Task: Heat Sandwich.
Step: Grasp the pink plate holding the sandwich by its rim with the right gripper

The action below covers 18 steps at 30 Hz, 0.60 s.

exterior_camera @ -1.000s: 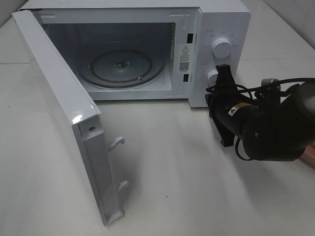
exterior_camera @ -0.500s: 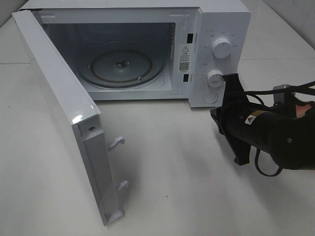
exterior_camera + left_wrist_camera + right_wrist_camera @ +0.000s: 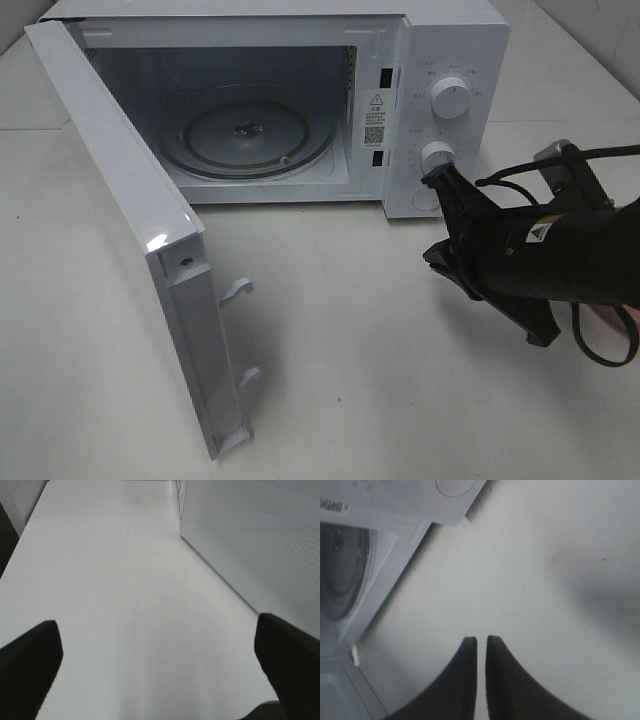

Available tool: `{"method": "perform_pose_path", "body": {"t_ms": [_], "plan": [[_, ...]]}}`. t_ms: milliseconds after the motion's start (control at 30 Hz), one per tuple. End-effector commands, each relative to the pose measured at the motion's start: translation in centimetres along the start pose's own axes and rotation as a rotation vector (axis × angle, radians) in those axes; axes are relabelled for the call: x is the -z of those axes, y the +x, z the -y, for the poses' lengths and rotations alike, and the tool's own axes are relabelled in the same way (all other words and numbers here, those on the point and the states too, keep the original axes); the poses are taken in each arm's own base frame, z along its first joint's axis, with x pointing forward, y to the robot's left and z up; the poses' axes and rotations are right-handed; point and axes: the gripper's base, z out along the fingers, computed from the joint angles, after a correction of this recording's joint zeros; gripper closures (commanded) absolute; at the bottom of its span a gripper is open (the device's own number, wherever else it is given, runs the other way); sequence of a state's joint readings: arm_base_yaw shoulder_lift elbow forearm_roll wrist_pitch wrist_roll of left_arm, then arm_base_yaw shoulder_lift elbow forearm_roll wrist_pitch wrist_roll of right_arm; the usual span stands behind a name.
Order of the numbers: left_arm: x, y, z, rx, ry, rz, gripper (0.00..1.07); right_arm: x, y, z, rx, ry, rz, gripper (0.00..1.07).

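The sandwich is out of view in every frame. The white microwave (image 3: 450,60) stands at the back with its door (image 3: 120,180) swung wide open to the left, and the glass turntable (image 3: 255,130) inside is bare. My right gripper (image 3: 432,256) hangs low in front of the control panel, below the lower knob (image 3: 437,155). In the right wrist view my right gripper (image 3: 481,639) has its fingers almost together, a thin slit between them and nothing held. My left gripper (image 3: 157,630) is open over bare table beside the door's outer face (image 3: 250,540).
The open door juts toward the front of the table on the left. Black cables loop over the right arm (image 3: 560,255). The upper knob (image 3: 450,98) sits above the lower one. White table (image 3: 350,380) lies in front of the microwave.
The right arm has rolled and come up nearer the camera, so its gripper bar now slants from the lower knob down to the right. The microwave and its door are unmoved.
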<state>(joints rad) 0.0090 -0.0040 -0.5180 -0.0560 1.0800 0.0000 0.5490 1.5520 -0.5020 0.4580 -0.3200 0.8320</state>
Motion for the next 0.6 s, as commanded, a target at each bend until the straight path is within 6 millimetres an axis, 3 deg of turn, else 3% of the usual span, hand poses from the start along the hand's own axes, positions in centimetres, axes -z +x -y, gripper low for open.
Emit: {"method": "perform_pose_path", "body": {"t_ms": [33,233,600], "plan": [[0.2,0.1,0.1,0.011,0.005,0.025,0.07,1.6,0.4,-0.1,0.244,0.031,-0.09,0.96],[0.2,0.1,0.1,0.011,0.005,0.025,0.07,3.3,0.6,-0.4,0.561,0.011,-0.152,0.94],[0.2,0.1,0.1,0.011,0.005,0.025,0.07,4.6,1.3,-0.1,0.727,0.034,-0.275,0.89]]}}
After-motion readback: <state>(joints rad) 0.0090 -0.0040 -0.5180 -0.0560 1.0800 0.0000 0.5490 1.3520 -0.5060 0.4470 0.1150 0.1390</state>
